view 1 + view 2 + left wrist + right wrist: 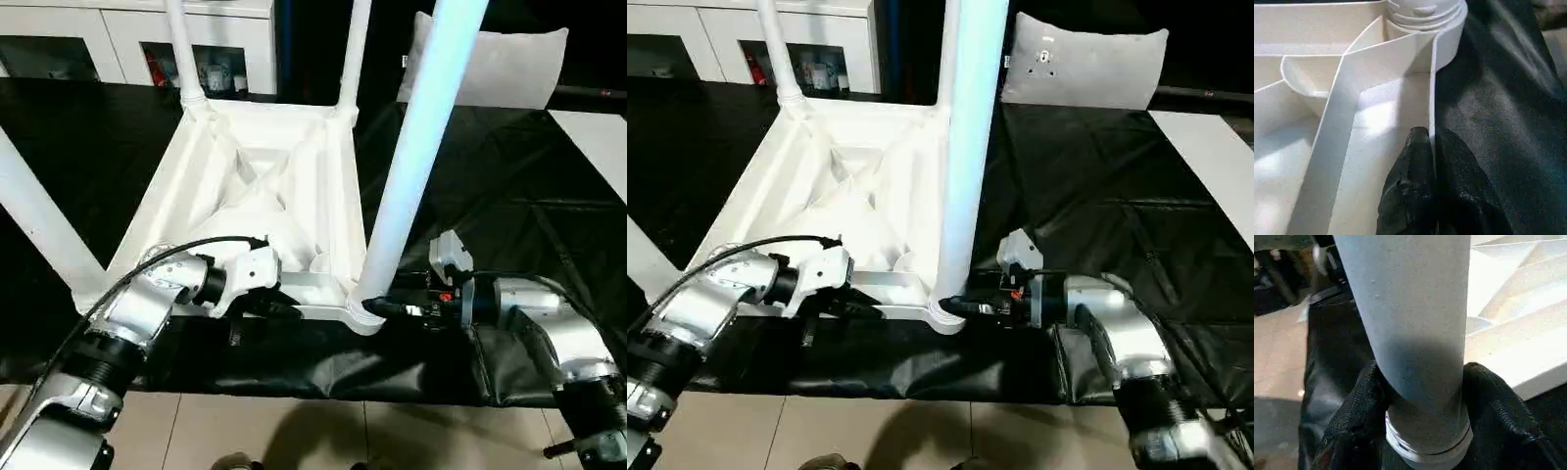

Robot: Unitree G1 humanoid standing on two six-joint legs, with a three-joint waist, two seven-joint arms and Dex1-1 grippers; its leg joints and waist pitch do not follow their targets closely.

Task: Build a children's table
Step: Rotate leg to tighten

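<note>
- The right hand (1422, 431) is clamped on the near-right leg (411, 166) just above its threaded base, one black finger (1354, 421) on each side.
- That leg stands upright in the corner socket (361, 311) of the table (265, 186), which lies upside down on a black cover (509, 206).
- The left hand (1432, 191) is closed on the table's near rim (1433, 88), one finger inside the wall and one outside.
- Two far legs (181, 49) rise from the far sockets; a fourth leg (39, 220) slants at the left.
- Behind stand a white cabinet (118, 34) and a grey pillow (509, 64).
- The near-right leg blocks part of the table's right rim; all leg tops are cut off by the picture edge.
- In the eye views, the left hand's fingertips are hard to make out under the rim.
</note>
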